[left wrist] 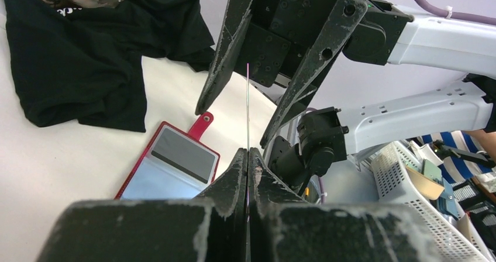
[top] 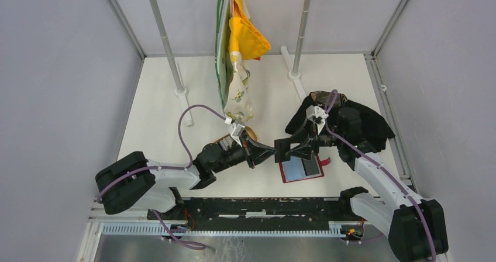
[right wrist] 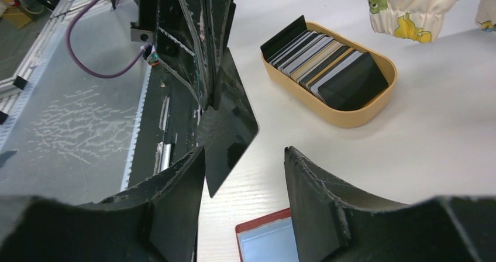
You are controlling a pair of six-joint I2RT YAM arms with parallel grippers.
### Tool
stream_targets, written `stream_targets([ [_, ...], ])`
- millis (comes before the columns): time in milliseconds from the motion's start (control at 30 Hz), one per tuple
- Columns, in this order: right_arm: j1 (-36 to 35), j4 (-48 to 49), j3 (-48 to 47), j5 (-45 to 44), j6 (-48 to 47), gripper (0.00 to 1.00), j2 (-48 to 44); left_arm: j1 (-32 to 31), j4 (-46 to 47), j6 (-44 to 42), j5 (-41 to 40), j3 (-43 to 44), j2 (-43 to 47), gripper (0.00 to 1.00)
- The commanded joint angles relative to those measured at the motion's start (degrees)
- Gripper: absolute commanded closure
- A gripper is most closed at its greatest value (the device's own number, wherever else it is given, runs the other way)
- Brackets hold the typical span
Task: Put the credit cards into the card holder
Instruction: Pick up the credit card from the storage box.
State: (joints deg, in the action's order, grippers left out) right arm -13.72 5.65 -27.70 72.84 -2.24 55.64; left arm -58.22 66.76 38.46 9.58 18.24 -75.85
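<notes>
- My left jaws were shut on one dark card (right wrist: 228, 127), held edge-on in the air above the bench. My right jaws stood open on either side of it, not gripping it, as far as I could tell.
- Had left let go before right closed, the card would have dropped and perhaps missed the holder (left wrist: 200, 126), which lay open just below.
- A skewed pinch could have twisted the card loose.
- More cards (right wrist: 321, 69) sat in the tray (right wrist: 351, 119).
</notes>
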Motion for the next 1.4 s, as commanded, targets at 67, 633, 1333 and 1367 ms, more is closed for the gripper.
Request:
stream_targets([
  [67, 0.2, 4.8, -1.3, 3.1, 5.4, 0.51, -0.2, -0.8, 4.6, -3.6, 0.7, 2.6, -1.6, 0.98],
  [633, 4.7, -11.9, -2.2, 11.5, -14.0, 1.00, -1.4, -1.3, -15.5, -14.0, 4.9, 4.7, 4.5, 0.47],
  [1333, 4.6, -11.4, 0.8, 14.9, -15.5, 1.00, -1.2, -6.1, -13.1, -24.8, 4.4, 10.2, -5.7, 0.41],
  [1367, 4.6, -11.5, 0.8, 15.0, -15.6, 1.00, -1.2, -6.0, -13.1, -24.4, 4.3, 10.6, -5.9, 0.43],
])
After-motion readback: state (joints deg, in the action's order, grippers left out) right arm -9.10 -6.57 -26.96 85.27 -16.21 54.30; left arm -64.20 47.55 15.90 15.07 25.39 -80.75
